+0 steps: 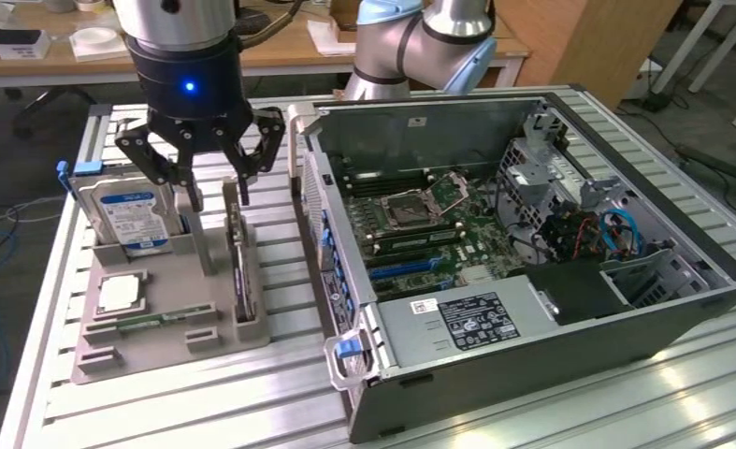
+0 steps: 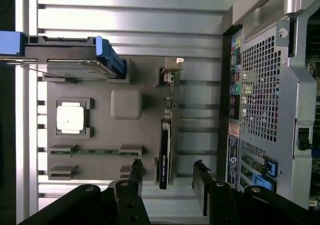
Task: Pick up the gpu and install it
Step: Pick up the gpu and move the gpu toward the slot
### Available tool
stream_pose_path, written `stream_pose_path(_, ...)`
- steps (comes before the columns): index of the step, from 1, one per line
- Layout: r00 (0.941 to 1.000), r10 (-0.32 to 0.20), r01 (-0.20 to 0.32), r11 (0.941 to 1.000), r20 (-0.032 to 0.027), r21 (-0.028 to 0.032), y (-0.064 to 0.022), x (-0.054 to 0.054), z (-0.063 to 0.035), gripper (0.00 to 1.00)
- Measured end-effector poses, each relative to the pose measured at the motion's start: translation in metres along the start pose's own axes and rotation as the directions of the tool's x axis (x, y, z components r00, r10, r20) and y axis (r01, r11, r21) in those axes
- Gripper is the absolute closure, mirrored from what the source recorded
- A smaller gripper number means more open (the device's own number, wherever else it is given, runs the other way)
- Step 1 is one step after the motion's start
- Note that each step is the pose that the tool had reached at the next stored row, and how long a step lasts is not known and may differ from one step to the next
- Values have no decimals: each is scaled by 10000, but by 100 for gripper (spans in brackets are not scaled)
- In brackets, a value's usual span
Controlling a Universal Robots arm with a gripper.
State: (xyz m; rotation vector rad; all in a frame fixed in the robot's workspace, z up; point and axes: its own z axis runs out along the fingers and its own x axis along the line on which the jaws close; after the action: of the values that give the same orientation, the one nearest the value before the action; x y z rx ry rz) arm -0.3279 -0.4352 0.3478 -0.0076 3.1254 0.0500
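The gpu (image 1: 239, 267) is a thin dark card standing edge-on in a slot of the grey holder (image 1: 155, 354), toward the computer case. My gripper (image 1: 219, 201) hangs open just above the card's far end, one finger on each side of its line. In the wrist view the gpu (image 2: 164, 152) runs as a narrow dark strip toward the gap between my fingers, and my gripper (image 2: 168, 177) is spread wider than the card. Nothing is held. The open case (image 1: 530, 234) shows its motherboard (image 1: 424, 229) with blue slots.
The holder (image 2: 125, 102) also carries an upright silver hard drive (image 1: 131, 215), a square processor (image 1: 118, 293) and a green memory stick (image 1: 155, 320). The case's rear panel (image 2: 260, 85) stands close beside the holder. A second arm (image 1: 418, 47) rises behind the case.
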Motion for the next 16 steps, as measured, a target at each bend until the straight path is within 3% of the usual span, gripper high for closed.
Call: stream_pose_path(16,10000,0,0,10000,0,0,-43,3,153,47)
